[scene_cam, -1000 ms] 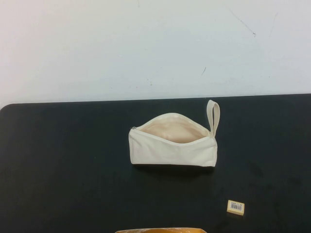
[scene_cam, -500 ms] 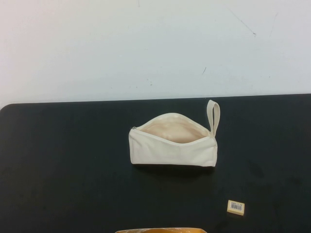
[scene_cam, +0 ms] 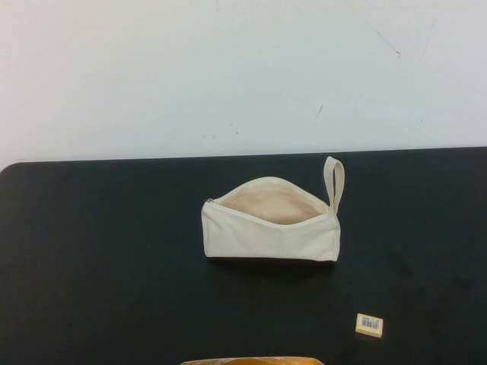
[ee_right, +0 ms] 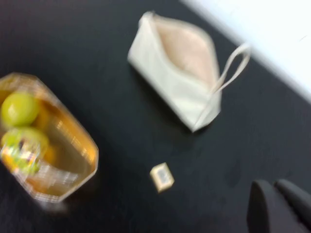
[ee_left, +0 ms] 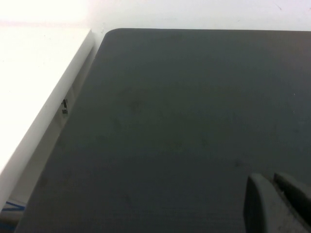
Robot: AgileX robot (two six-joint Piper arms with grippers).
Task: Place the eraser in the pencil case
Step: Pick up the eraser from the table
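The pencil case (scene_cam: 270, 228) is a cream-white pouch lying in the middle of the black table, unzipped, with its beige lining showing and its wrist loop (scene_cam: 334, 181) at the right end. The eraser (scene_cam: 369, 325), a tiny tan block with a barcode label, lies on the table near the front right, apart from the pouch. Neither gripper shows in the high view. My right gripper (ee_right: 273, 185) is shut and empty, held above the table to the side of the eraser (ee_right: 162, 176) and the pencil case (ee_right: 177, 68). My left gripper (ee_left: 270, 178) is shut and empty over bare table.
A golden tray (ee_right: 73, 160) holding green fruit (ee_right: 19, 109) stands at the front edge of the table; its rim (scene_cam: 251, 360) shows in the high view. A white surface (ee_left: 34, 97) borders the table's left edge. A white wall stands behind the table.
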